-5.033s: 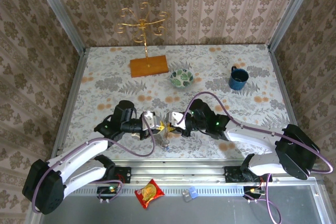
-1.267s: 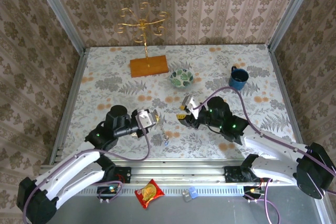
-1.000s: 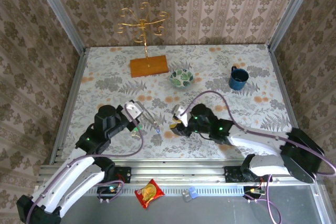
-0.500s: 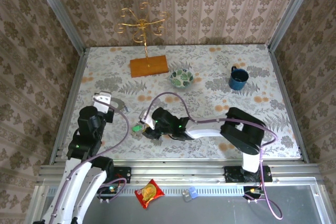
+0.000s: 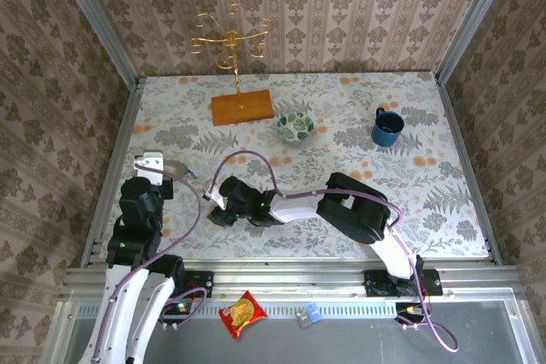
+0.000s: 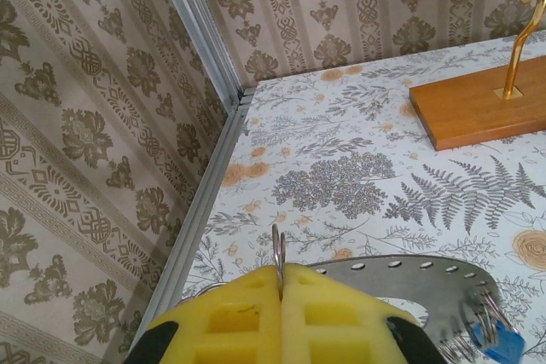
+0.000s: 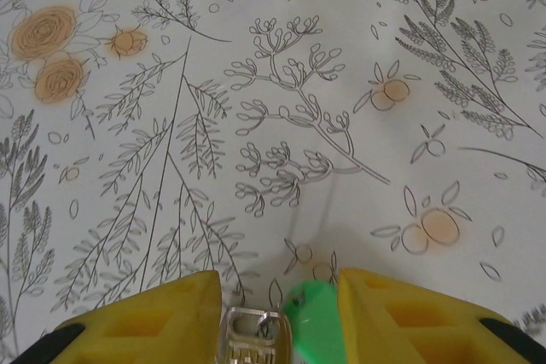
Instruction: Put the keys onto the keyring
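Observation:
My left gripper is near the table's left edge, its yellow pads shut on the keyring. A thin metal loop stands pinched between the pads, and a flat grey band with small holes curves off to the right. The blue key hangs at the band's far end. My right gripper reaches across to the left-centre of the table, low over the cloth. Between its yellow fingers sit the green key's plastic head and a silver metal part, filling the gap.
A gold stand on a wooden base is at the back, with the patterned bowl to its right and a blue mug further right. The metal wall rail runs close by my left gripper. A snack packet lies below the table edge.
Both arms swung left. The left gripper pulled back to the left edge with the keyring and blue key. The right gripper crossed from centre to left-centre, where its open fingers are now closing on the green key.

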